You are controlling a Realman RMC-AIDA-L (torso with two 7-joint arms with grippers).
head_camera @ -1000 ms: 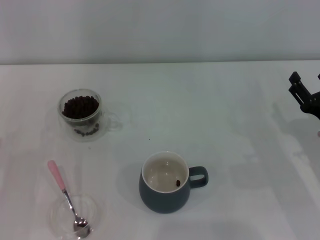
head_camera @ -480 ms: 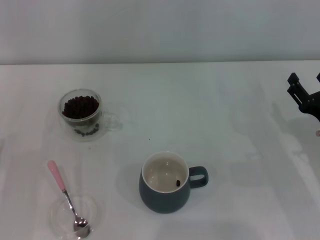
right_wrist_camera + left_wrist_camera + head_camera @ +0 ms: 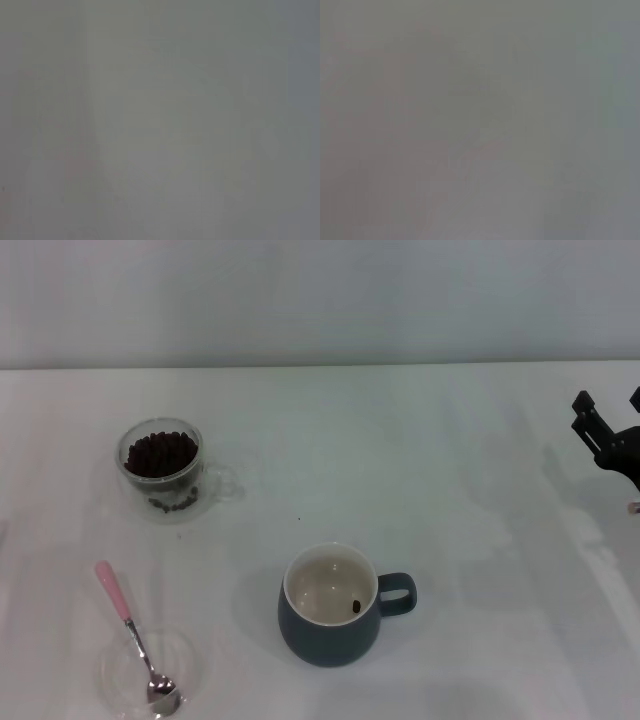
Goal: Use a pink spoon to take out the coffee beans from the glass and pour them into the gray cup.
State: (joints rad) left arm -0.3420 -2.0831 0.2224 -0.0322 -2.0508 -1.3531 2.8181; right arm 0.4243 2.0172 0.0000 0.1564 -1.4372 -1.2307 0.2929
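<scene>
The pink spoon (image 3: 128, 623) lies at the front left, its metal bowl resting in a flat clear dish (image 3: 116, 678) and its handle pointing away. The glass (image 3: 161, 472), full of coffee beans (image 3: 160, 452), stands at the left, behind the spoon. The gray cup (image 3: 331, 606) stands front centre with its handle to the right and one bean (image 3: 356, 607) inside. My right gripper (image 3: 610, 412) hovers at the far right edge, open and empty, far from all of them. My left gripper is out of view. Both wrist views show only plain grey.
The white table (image 3: 420, 470) runs back to a pale wall. A few beans show low in the glass's double wall (image 3: 172, 504).
My right gripper has drifted slightly down and away from the right edge. The spoon, glass and cup have not moved.
</scene>
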